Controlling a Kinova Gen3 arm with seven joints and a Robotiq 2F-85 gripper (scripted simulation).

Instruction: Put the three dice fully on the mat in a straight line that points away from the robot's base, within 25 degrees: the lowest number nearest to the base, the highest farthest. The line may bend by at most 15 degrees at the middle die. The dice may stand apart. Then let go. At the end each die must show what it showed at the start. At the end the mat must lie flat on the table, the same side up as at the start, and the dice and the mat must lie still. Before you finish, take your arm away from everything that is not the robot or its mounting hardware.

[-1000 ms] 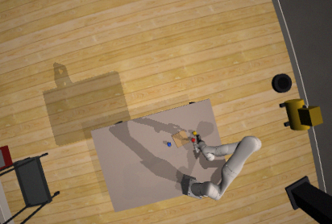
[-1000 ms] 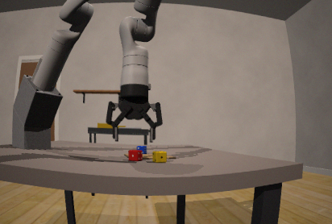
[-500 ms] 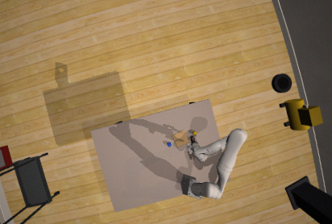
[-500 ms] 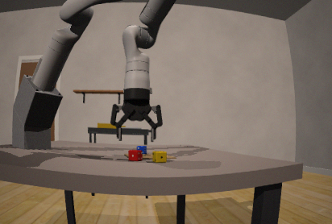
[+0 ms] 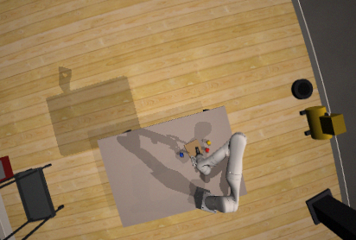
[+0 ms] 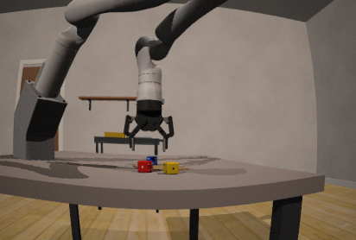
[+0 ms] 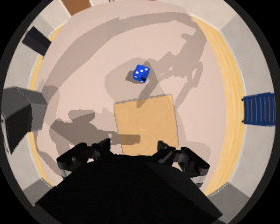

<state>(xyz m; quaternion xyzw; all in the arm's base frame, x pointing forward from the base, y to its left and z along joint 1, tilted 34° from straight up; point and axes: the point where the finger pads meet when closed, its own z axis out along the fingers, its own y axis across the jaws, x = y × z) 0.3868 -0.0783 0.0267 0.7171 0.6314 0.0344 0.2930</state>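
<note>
- The gripper (image 5: 196,161) (image 6: 149,148) (image 7: 133,145) stood wide open, holding nothing, above the mat (image 5: 190,147) (image 6: 157,167) (image 7: 147,125).
- Blue (image 5: 181,154) (image 6: 151,160) (image 7: 141,73), red (image 5: 207,150) (image 6: 145,167) and yellow (image 5: 208,142) (image 6: 171,167) lay off it.
- A skewed grasp might have tipped a die, changing its number.
- Low fingers could have dragged the mat.

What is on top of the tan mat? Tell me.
No die lies on the visible part of the mat; the wrist view's near edge is hidden behind the claw.

Top looks down from high; exterior faces the tabletop side-on
</note>
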